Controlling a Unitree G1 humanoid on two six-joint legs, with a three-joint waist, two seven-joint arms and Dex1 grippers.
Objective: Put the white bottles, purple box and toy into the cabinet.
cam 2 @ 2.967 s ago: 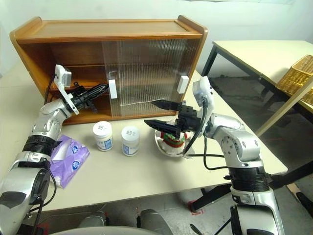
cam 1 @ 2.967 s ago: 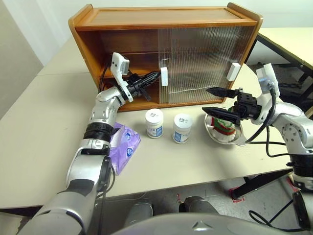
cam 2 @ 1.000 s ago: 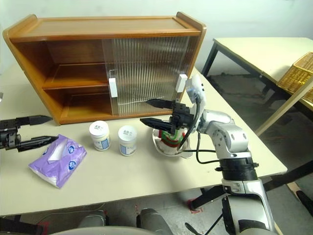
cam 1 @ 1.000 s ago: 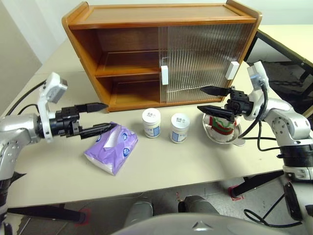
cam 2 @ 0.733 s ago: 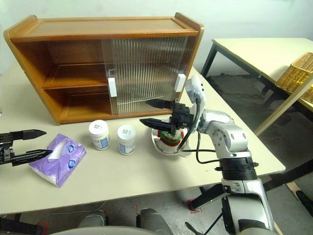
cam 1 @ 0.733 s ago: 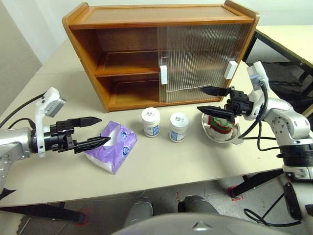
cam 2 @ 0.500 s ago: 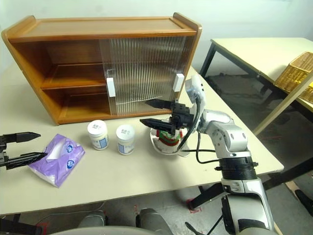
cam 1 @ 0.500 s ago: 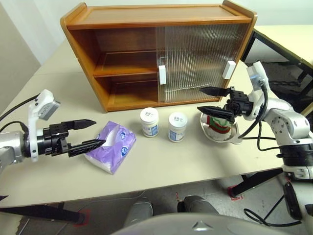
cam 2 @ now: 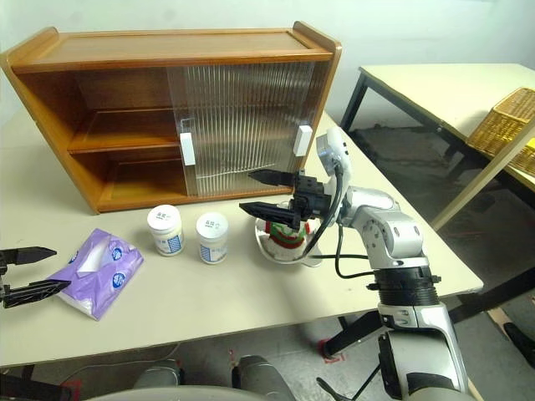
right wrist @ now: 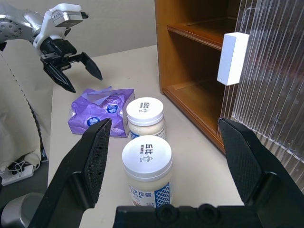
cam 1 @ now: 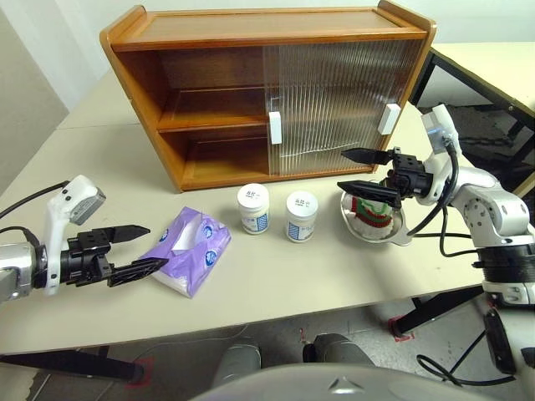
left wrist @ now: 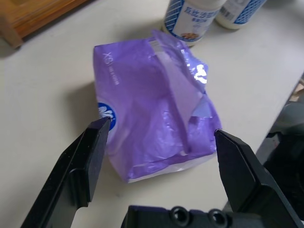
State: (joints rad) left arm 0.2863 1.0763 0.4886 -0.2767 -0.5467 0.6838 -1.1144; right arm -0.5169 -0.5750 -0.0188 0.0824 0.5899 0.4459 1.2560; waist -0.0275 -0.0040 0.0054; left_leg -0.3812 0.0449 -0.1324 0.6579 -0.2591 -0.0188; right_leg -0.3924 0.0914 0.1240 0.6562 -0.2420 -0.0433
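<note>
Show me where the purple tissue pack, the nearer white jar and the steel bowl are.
purple tissue pack (left wrist: 152,104): left wrist view, its crinkled top face.
nearer white jar (right wrist: 147,154): right wrist view, its lid.
steel bowl (cam 1: 399,235): left eye view, its right rim.

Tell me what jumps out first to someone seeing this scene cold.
The big wooden cabinet at the back of the table, its left half open and its ribbed doors covering the right half. In front of it sit the purple box, two white bottles and the toy in a steel bowl. The left gripper hangs open beside the purple box, and the right gripper is open above the toy.
</note>
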